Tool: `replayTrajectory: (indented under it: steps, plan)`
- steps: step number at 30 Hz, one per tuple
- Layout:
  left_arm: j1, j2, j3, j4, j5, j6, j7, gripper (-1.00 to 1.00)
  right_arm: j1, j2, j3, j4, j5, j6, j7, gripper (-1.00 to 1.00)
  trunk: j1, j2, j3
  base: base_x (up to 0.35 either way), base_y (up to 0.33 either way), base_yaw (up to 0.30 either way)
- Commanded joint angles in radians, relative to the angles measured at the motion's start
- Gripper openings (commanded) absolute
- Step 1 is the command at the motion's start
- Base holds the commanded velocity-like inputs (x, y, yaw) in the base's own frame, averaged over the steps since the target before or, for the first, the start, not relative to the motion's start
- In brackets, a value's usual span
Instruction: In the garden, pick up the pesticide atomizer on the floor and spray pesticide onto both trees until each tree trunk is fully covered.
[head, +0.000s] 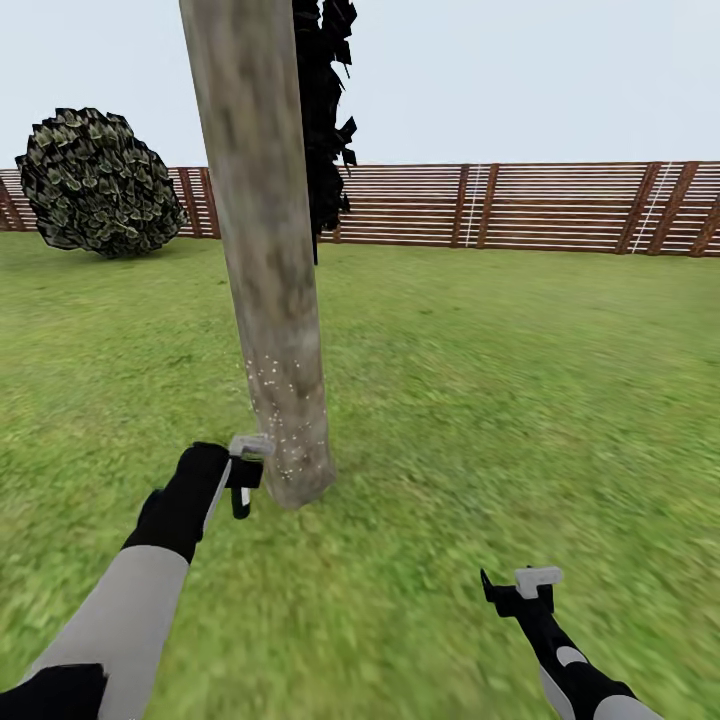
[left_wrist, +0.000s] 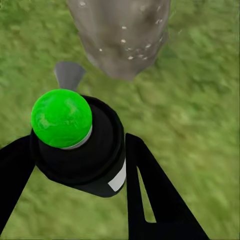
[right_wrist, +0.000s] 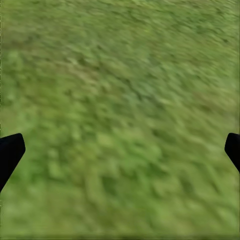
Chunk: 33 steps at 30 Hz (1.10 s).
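Note:
A thick grey-tan tree trunk (head: 268, 280) rises from the grass just ahead of me, slightly left of centre. White specks of pesticide (head: 285, 415) dot its lower part, and they also show on the trunk base (left_wrist: 122, 35) in the left wrist view. My left gripper (head: 243, 487) sits close to the left of the trunk's base, shut on the pesticide atomizer (left_wrist: 82, 145), a black bottle with a green top and a white label. My right gripper (head: 520, 592) hangs low at the right over bare grass, its fingertips (right_wrist: 10, 152) wide apart and open.
A round dark bush (head: 98, 182) stands at the back left. A brown slat fence (head: 520, 205) closes the lawn across the back. Dark ragged foliage (head: 325, 110) hangs behind the trunk. Open grass (head: 520, 380) spreads to the right.

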Motion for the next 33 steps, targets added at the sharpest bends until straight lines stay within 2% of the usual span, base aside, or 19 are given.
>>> replayTrajectory:
  steps: [1, 2, 3, 5, 9, 10, 12, 15, 20, 27, 33]
  plan:
    - [0.001, -0.004, 0.043, 0.031, 0.004, -0.025, 0.013, -1.00, 0.000, 0.002, 0.000, 0.000, 0.000, 0.000, 0.002, 1.00, 0.000, 0.000, 0.000, 0.000, 0.000, 0.000]
    - [0.002, -0.004, 0.091, 0.069, 0.005, -0.055, 0.027, -1.00, 0.000, 0.004, 0.001, 0.000, 0.000, 0.000, 0.003, 1.00, 0.000, 0.000, 0.000, 0.000, 0.000, 0.000]
    - [0.003, -0.005, 0.122, 0.100, 0.004, -0.089, 0.036, -1.00, 0.000, 0.005, 0.001, 0.001, 0.001, 0.000, 0.004, 1.00, 0.000, 0.000, 0.000, 0.000, 0.000, 0.000]
    - [0.003, -0.004, 0.190, 0.236, 0.001, -0.253, 0.091, -1.00, 0.000, 0.008, 0.001, 0.001, 0.001, 0.000, 0.005, 1.00, 0.000, 0.000, 0.000, 0.000, 0.000, 0.000]
    - [0.003, -0.001, 0.215, 0.448, 0.009, -0.445, 0.254, -1.00, 0.000, 0.010, 0.001, 0.000, 0.001, 0.000, 0.004, 1.00, 0.000, 0.000, 0.000, 0.000, 0.000, 0.000]
    - [0.003, 0.001, 0.221, 0.484, 0.020, -0.493, 0.283, -1.00, 0.000, 0.011, 0.001, 0.000, 0.001, 0.000, 0.003, 1.00, 0.000, 0.000, 0.000, 0.000, 0.000, 0.000]
    - [0.003, -0.002, 0.236, 0.515, 0.054, -0.538, 0.306, -1.00, 0.000, 0.011, 0.001, 0.001, 0.001, 0.001, 0.003, 1.00, 0.000, 0.000, 0.000, 0.000, 0.000, 0.000]
    - [0.011, -0.005, 0.245, 0.531, 0.077, -0.558, 0.304, -1.00, 0.000, 0.011, 0.001, 0.001, 0.001, 0.000, 0.002, 1.00, 0.000, 0.000, 0.000, 0.000, 0.000, 0.000]
    - [0.017, -0.008, 0.247, 0.533, 0.084, -0.563, 0.300, -1.00, 0.000, 0.008, 0.000, 0.003, -0.001, 0.002, -0.001, 1.00, 0.000, 0.000, 0.000, 0.000, -0.024, 0.000]
    - [0.018, -0.013, 0.247, 0.534, 0.096, -0.568, 0.300, -1.00, 0.000, 0.007, 0.000, 0.004, -0.002, 0.002, -0.001, 1.00, 0.000, 0.000, 0.000, 0.000, -0.238, 0.027]
    - [0.026, -0.014, 0.247, 0.531, 0.096, -0.569, 0.300, -1.00, 0.000, 0.009, 0.000, 0.004, -0.002, 0.002, -0.002, 1.00, 0.000, 0.000, 0.000, 0.026, -0.270, 0.230]
